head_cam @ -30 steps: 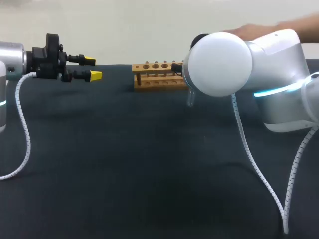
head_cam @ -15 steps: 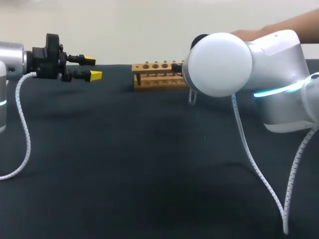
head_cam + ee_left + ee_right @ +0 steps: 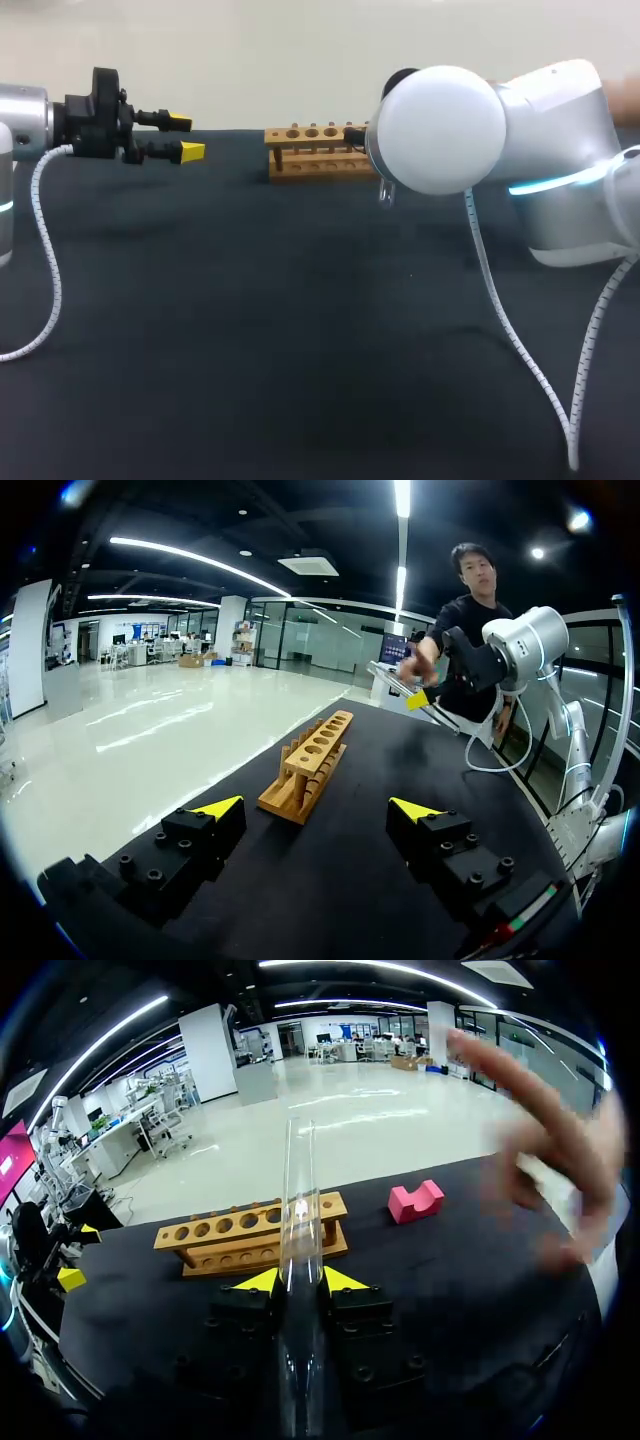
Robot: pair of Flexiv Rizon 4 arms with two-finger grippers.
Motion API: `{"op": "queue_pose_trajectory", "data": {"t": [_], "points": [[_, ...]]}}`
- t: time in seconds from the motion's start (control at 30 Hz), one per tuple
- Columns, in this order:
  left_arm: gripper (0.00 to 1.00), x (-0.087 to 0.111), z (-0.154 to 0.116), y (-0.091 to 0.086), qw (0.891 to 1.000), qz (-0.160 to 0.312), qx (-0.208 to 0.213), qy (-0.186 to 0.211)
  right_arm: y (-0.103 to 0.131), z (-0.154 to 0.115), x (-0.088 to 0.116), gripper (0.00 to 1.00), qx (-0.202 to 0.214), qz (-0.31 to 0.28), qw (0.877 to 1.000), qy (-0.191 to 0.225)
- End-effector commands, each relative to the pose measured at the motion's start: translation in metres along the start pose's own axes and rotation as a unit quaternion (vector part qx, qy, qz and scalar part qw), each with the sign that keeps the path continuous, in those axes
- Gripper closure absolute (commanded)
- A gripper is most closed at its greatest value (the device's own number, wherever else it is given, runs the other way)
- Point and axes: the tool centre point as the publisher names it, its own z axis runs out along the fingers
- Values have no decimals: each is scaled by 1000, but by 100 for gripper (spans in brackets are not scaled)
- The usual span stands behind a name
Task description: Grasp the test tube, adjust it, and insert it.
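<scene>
In your head view the right arm's [image 3: 440, 130] big white joint hides the right gripper [image 3: 300, 1282] and the right end of the wooden rack [image 3: 310, 150], so only the lower tip of the test tube [image 3: 384, 193] shows under the joint. In the right wrist view the tube's near end blurs out between the fingers, and a person's hand [image 3: 555, 1160] off to the gripper's side is smeared, its fingers hard to separate. The left arm [image 3: 20, 120] is cut off at the head view's edge.
</scene>
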Motion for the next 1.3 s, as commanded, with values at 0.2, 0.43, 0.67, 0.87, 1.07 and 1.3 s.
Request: {"op": "queue_pose_trajectory", "data": {"t": [0.2,0.43,0.67,0.87,1.07,1.3], "points": [[0,2,0,0,1000,2,0,-2,9,19,2,100,-1,-33,999,-8],[0,2,0,0,1000,2,0,-2,20,42,7,100,4,-63,998,-4],[0,2,0,0,1000,2,0,-2,25,60,8,100,3,-70,997,13],[0,2,0,0,1000,2,0,-2,27,74,10,100,0,-79,997,26],[0,2,0,0,1000,2,0,-2,29,84,8,100,-7,-90,995,34],[0,2,0,0,1000,2,0,-2,30,89,7,100,-9,-91,995,39]]}}
